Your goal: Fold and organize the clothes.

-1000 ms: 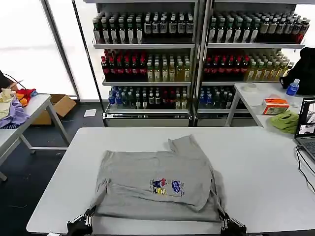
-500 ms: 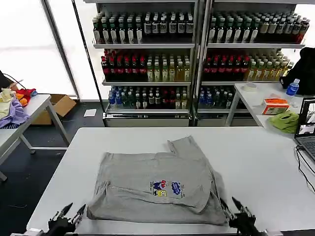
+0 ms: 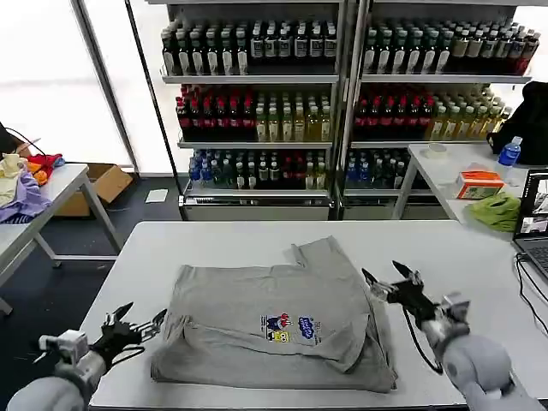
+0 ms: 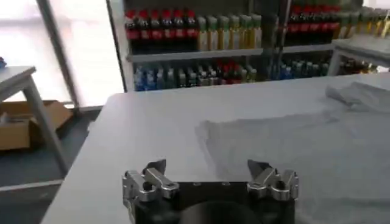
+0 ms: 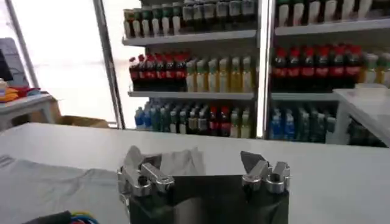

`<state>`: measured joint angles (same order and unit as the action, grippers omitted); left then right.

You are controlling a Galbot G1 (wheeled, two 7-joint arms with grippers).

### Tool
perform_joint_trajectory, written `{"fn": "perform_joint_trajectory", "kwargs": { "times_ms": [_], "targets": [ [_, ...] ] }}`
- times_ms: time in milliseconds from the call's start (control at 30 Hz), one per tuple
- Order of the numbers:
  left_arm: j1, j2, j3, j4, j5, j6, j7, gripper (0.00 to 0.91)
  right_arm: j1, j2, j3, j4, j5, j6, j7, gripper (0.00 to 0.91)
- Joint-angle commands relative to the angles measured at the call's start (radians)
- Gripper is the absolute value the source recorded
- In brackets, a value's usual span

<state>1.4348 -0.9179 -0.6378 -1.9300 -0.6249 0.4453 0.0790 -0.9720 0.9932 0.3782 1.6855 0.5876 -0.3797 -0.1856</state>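
The shirt (image 3: 274,321) lies partly folded on the desk (image 3: 437,257); further folds remain. The left pincer (image 3: 135,324) and right pincer (image 3: 387,282) flank it, wide and empty.

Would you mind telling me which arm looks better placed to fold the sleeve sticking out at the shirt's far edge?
Probably the right: its open gripper hovers beside that sleeve of the shirt, while the left gripper sits open off the near corner.

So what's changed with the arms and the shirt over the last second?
Both grippers moved away from the shirt's near hem. The left gripper moved out left, jaws open; the right gripper rose to the right sleeve side, open. The shirt stayed folded on the table.
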Motion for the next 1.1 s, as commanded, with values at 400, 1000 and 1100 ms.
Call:
{"fn": "perform_joint_trajectory", "kwargs": {
  "times_ms": [400,1000,1100],
  "targets": [
    [-0.627,0.021,0.421,0.580,-0.045,-0.056,0.047,0.907,0.476,0.252,-0.228,-0.617,-0.137,-0.037,-0.083,0.907],
    [-0.580,0.005,0.453,0.532,-0.054,-0.028,0.064,0.907,0.486,0.353,-0.249,-0.681,-0.230,-0.068,-0.034,0.000],
    [-0.563,0.000,0.455,0.521,-0.048,-0.027,0.067,0.383,0.482,0.352,-0.244,-0.681,-0.228,-0.073,-0.033,0.000]
  ]
}}
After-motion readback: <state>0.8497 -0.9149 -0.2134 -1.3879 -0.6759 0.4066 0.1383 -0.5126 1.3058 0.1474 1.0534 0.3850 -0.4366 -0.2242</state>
